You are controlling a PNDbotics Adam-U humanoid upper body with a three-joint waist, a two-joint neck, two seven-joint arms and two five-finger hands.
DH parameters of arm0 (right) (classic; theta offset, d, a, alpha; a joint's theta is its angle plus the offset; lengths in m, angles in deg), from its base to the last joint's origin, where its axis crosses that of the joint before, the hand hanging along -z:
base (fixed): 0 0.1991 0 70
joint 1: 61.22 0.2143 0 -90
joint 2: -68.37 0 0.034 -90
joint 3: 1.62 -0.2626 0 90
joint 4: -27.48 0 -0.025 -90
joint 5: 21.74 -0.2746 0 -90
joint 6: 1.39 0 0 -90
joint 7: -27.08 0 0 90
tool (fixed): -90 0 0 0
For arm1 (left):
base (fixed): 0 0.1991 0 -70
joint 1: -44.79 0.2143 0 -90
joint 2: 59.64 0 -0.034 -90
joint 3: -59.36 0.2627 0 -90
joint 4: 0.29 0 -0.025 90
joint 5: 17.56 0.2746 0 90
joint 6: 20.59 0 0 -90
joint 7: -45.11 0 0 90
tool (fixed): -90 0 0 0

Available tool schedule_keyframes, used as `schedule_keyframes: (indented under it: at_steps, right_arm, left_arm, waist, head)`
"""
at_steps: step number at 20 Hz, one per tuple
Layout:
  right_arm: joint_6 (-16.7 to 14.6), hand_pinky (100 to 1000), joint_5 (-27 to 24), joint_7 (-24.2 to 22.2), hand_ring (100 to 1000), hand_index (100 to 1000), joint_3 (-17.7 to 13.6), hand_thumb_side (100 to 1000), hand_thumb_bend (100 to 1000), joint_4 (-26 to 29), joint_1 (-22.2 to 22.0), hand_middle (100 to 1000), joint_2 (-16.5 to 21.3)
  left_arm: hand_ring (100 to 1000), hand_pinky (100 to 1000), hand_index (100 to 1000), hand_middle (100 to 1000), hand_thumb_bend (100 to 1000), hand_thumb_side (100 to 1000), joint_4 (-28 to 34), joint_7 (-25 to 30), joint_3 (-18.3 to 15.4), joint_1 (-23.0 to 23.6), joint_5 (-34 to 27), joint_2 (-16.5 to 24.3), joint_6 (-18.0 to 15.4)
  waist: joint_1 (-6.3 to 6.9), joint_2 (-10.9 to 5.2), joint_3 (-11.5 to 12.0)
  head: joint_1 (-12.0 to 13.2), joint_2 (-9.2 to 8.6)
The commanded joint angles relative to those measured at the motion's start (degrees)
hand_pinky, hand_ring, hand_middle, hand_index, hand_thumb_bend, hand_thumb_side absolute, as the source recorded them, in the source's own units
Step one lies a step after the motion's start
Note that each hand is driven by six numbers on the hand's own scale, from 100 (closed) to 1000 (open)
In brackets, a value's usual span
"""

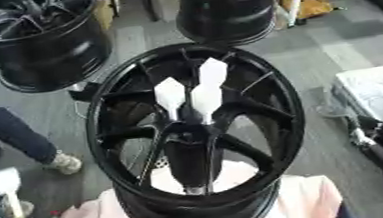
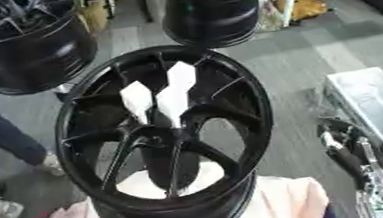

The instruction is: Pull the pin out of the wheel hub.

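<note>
In the left eye view, three white pins (image 1: 192, 98) stood upright at the centre of the hub (image 1: 195, 130), long axes rising toward me. In the right eye view, only my right hand showed, so I couldn't tell the left one's state or which was nearer.

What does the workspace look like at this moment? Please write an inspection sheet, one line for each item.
Surface: pale pink cloth under the near wheel; grey floor around it.
Job's things: black wheel hub stands with its spokes facing the camera; three white pins stick up from its centre, close together, one more already out, at the left edge.
Clutter: the white pin at the left edge.
Robot hand: the right one shows at the lower right in both views, the left one in neither.
Cables: nothing seen.
Surroundings: two more black wheels stand behind; a pale case lies on the right; a person's leg and shoe on the left, touching nothing.
</note>
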Motion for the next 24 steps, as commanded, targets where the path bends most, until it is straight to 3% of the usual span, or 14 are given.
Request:
schedule_keyframes:
  at_steps: [1,7,14,18,24]
  right_arm:
    - [-0.17,729,-0.35,0.27,704,818,-0.45,449,257,0.5,0.59,759,1.06]
    - [-0.21,728,-0.46,0.48,704,818,-0.73,449,257,0.65,0.79,759,0.64]
    - [-0.22,729,-0.54,0.37,704,818,-0.67,449,255,0.69,0.77,759,0.15]
    - [-0.27,728,-0.67,0.43,704,818,-0.71,449,255,0.74,0.86,758,-0.04]
    - [-0.31,728,-0.65,0.15,704,818,-0.49,450,255,0.94,1.11,758,-0.35]
  left_arm:
    - [656,781,810,815,141,832,4.62,-1.97,-4.82,2.16,-2.14,-2.45,2.55]
    - [595,747,764,764,100,855,19.52,-3.12,-12.38,7.92,-6.69,-12.45,8.93]
    - [580,737,739,747,100,890,35.65,-4.21,-15.43,8.25,-8.32,-24.06,17.83]
    - [567,730,726,730,100,884,41.5,-6.09,-15.26,7.18,-9.15,-28.14,22.52]
    - [566,728,724,728,100,887,44.08,-5.74,-12.83,7.52,-10.43,-29.5,24.67]
  waist:
    - [-0.02,-0.16,0.12]
    - [-0.4,0.0,0.55]
    - [-1.01,0.1,1.04]
    - [-1.21,0.24,1.12]
    - [-1.42,0.38,0.86]
  head:
    - [-0.36,-0.13]
    - [-0.9,-0.13]
    - [-0.84,-0.13]
    - [-0.87,-0.13]
    - [-0.66,-0.13]
